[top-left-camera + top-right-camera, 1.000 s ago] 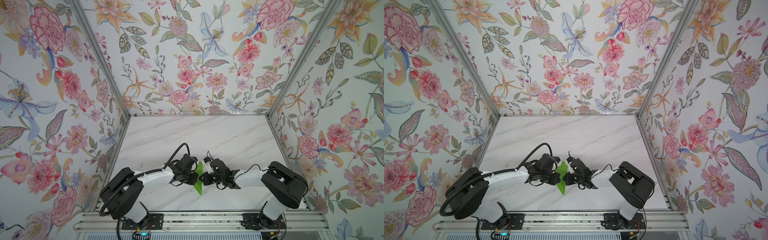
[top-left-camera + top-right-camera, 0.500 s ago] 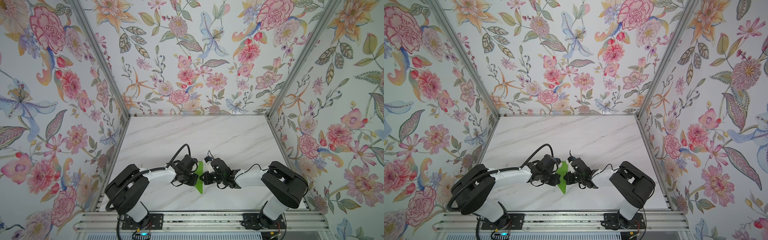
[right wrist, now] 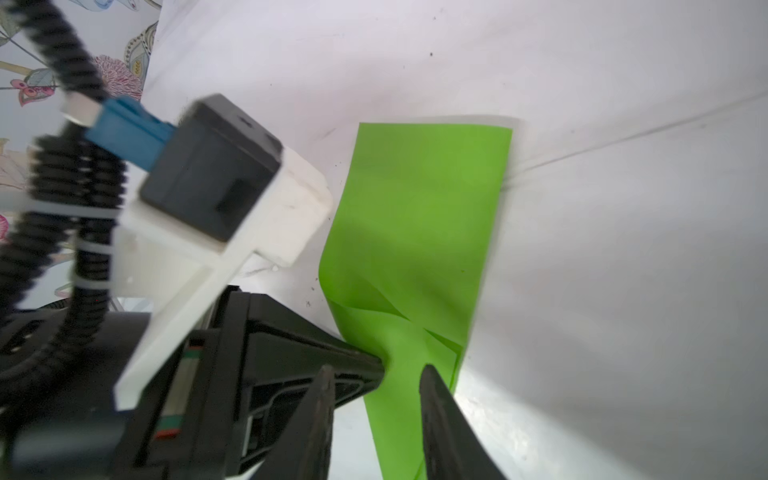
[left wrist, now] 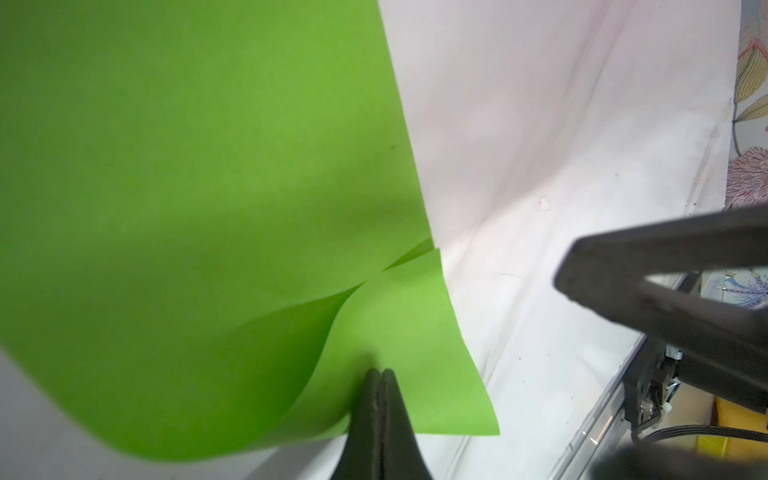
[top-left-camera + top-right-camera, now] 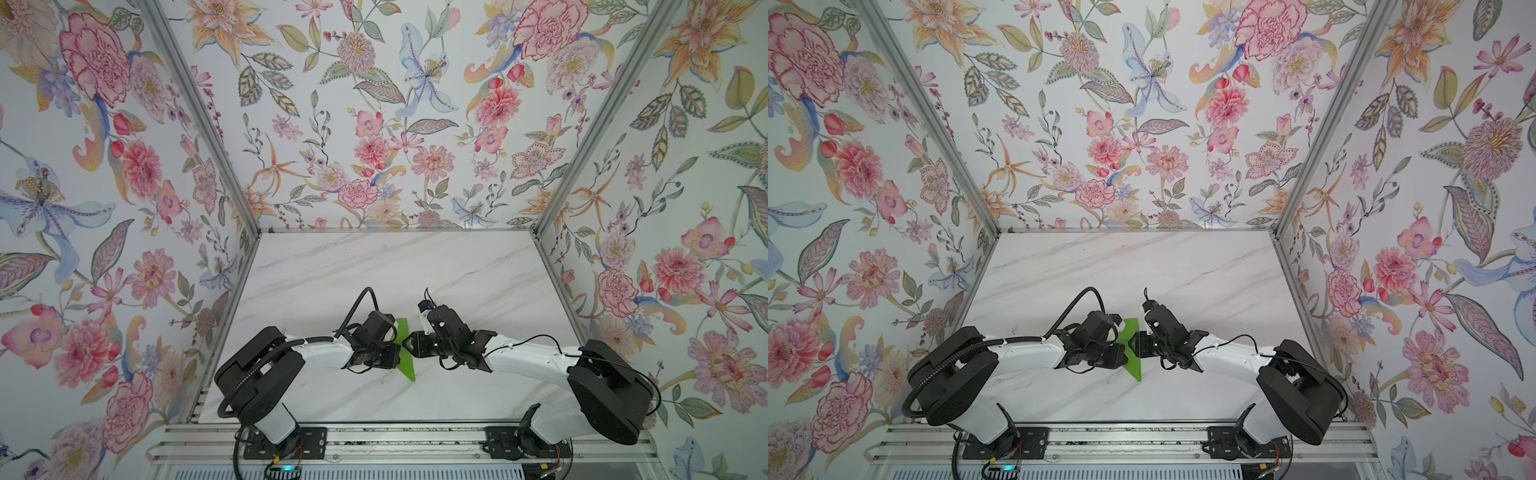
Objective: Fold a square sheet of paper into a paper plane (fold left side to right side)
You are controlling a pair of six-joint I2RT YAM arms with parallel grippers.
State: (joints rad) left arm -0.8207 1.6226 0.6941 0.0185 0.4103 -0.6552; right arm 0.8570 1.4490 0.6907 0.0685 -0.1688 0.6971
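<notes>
Square sheet of paper (image 5: 408,368) lies front-centre on the marble worktop (image 5: 374,270), between the two claws.
In both top views the sheet (image 5: 1133,369) shows as a narrow green strip tapering toward the front edge. Left claw (image 4: 380,374) is clenched, its tips pinching a raised, curled flap of the sheet (image 4: 208,199). Right claw (image 3: 376,374) is released, jaws parted, one finger over the paper (image 3: 419,216) and nothing gripped. The rest of the sheet is bowed and buckled, partly raised off the worktop.
</notes>
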